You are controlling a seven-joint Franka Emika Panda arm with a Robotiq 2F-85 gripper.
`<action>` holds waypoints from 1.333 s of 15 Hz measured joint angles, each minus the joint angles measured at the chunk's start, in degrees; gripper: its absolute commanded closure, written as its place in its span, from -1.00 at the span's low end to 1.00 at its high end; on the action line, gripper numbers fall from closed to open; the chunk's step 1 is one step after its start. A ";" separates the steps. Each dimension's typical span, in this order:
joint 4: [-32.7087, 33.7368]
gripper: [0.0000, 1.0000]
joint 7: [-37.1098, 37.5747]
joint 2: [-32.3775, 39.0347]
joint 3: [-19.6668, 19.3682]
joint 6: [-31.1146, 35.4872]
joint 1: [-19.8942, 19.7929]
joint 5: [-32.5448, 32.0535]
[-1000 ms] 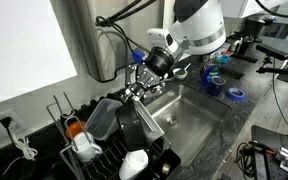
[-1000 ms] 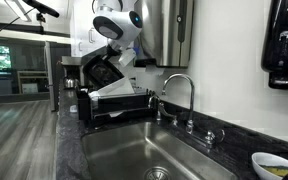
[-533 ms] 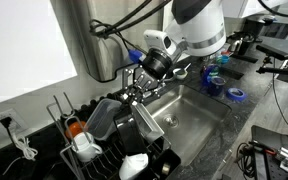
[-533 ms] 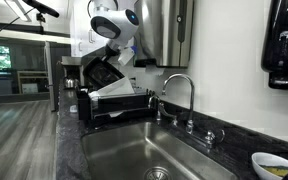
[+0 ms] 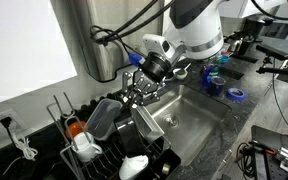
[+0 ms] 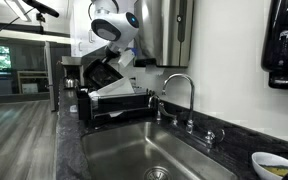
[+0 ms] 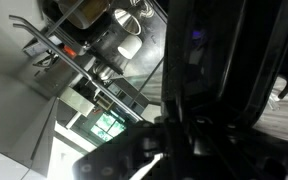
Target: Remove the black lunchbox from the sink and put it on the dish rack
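My gripper (image 5: 139, 90) is shut on the rim of the black lunchbox (image 5: 134, 128) and holds it tilted over the dish rack (image 5: 94, 155), at the sink's end. In both exterior views the glossy black tub hangs under the fingers; it shows above the rack (image 6: 114, 108) as a dark shape (image 6: 102, 72). The sink (image 5: 199, 122) is bare steel, also seen from its other end (image 6: 124, 152). In the wrist view the lunchbox (image 7: 229, 60) fills the right side, and my fingertips are hidden in the dark against it.
A clear grey-rimmed container (image 5: 102, 115), a white cup (image 5: 134, 163) and an orange item (image 5: 76, 128) sit in the rack. A chrome faucet (image 6: 179, 92) stands beside the basin. A blue tape roll (image 5: 237, 94) and a blue bottle (image 5: 214, 80) lie beyond the sink.
My gripper with the lunchbox has shifted slightly further over the rack. Nothing else has moved.
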 measured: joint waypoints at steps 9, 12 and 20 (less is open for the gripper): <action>0.01 0.96 0.00 1.32 -0.11 -0.01 -0.34 -0.06; 0.02 0.96 0.00 2.43 -0.15 -0.01 -0.56 -0.29; 0.37 0.21 0.07 2.75 -0.15 -0.07 -0.71 -0.29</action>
